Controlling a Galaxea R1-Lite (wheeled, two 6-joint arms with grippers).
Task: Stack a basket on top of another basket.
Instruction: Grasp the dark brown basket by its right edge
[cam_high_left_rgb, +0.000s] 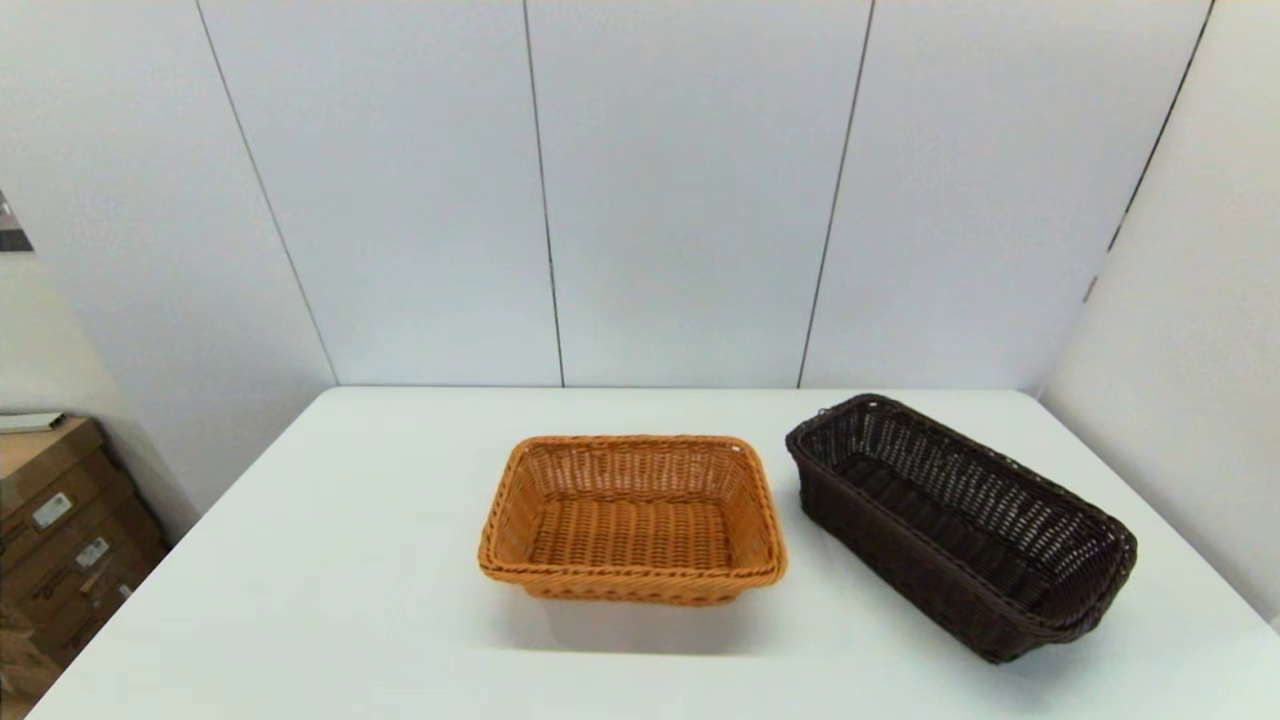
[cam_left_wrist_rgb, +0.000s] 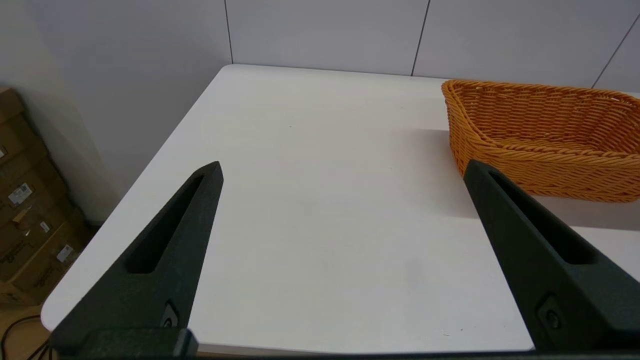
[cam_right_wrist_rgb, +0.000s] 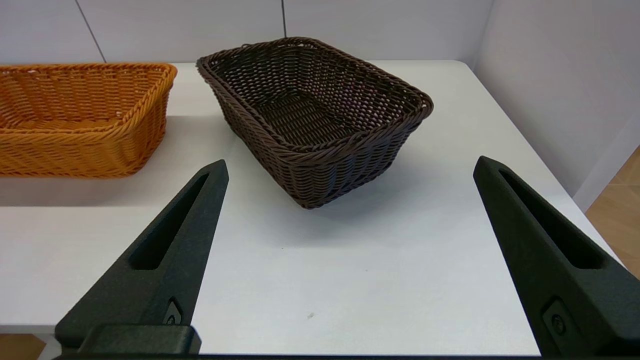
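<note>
The dark brown basket (cam_high_left_rgb: 962, 522) sits on the right half of the white table (cam_high_left_rgb: 330, 560), turned at an angle, and also shows in the right wrist view (cam_right_wrist_rgb: 312, 117). The orange-tan basket (cam_high_left_rgb: 632, 518) stands at the table's middle, apart from it, seen too from both wrists (cam_left_wrist_rgb: 545, 137) (cam_right_wrist_rgb: 80, 117). Both baskets hold nothing. My right gripper (cam_right_wrist_rgb: 350, 167) is open near the table's front edge, short of the dark basket. My left gripper (cam_left_wrist_rgb: 342, 170) is open over the front left of the table, beside the orange basket. Neither arm shows in the head view.
Grey wall panels stand behind the table and along its right side. Stacked cardboard boxes (cam_high_left_rgb: 60, 540) sit on the floor to the left, also visible from the left wrist (cam_left_wrist_rgb: 25, 210). Bare table surface lies left of the orange basket (cam_left_wrist_rgb: 310, 200).
</note>
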